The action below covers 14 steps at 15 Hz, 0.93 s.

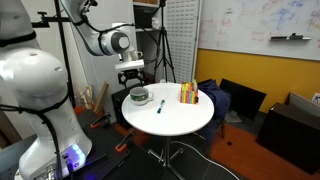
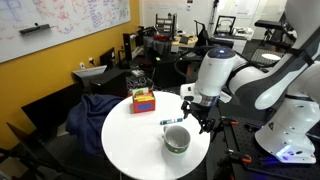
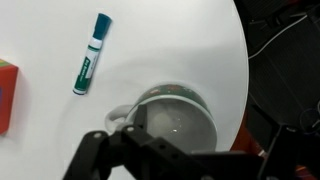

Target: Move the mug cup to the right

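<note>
The mug cup is a squat pale green-grey cup with a lighter rim. It stands near the edge of the round white table and shows in both exterior views. In the wrist view the mug cup lies just below the camera, handle to the left. My gripper hovers just above it, open and empty. In the wrist view one finger of the gripper is over the mug's left rim and the other is beyond its right side.
A teal pen lies on the table beside the mug. A red-orange-yellow striped block stands further along. The table edge is close to the mug. Chairs, a tripod and cables surround the table.
</note>
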Each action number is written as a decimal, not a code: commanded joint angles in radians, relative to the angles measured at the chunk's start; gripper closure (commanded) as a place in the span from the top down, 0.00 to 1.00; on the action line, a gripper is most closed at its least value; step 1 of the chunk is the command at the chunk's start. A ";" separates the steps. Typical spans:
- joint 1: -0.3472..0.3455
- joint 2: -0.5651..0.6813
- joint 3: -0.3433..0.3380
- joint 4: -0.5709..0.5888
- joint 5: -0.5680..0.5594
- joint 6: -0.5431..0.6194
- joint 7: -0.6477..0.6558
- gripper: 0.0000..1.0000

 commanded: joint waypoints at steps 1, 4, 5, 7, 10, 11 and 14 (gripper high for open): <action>0.010 -0.068 -0.033 -0.043 -0.025 0.018 0.100 1.00; 0.007 -0.073 -0.050 -0.025 -0.020 0.008 0.142 1.00; 0.003 -0.084 -0.055 -0.036 -0.024 0.011 0.156 1.00; 0.001 -0.076 -0.064 -0.012 -0.028 -0.003 0.170 1.00; -0.005 -0.097 -0.072 -0.021 -0.047 0.000 0.180 1.00; -0.006 -0.103 -0.075 -0.020 -0.057 -0.001 0.170 1.00; 0.012 -0.068 -0.083 -0.007 -0.027 -0.003 0.143 1.00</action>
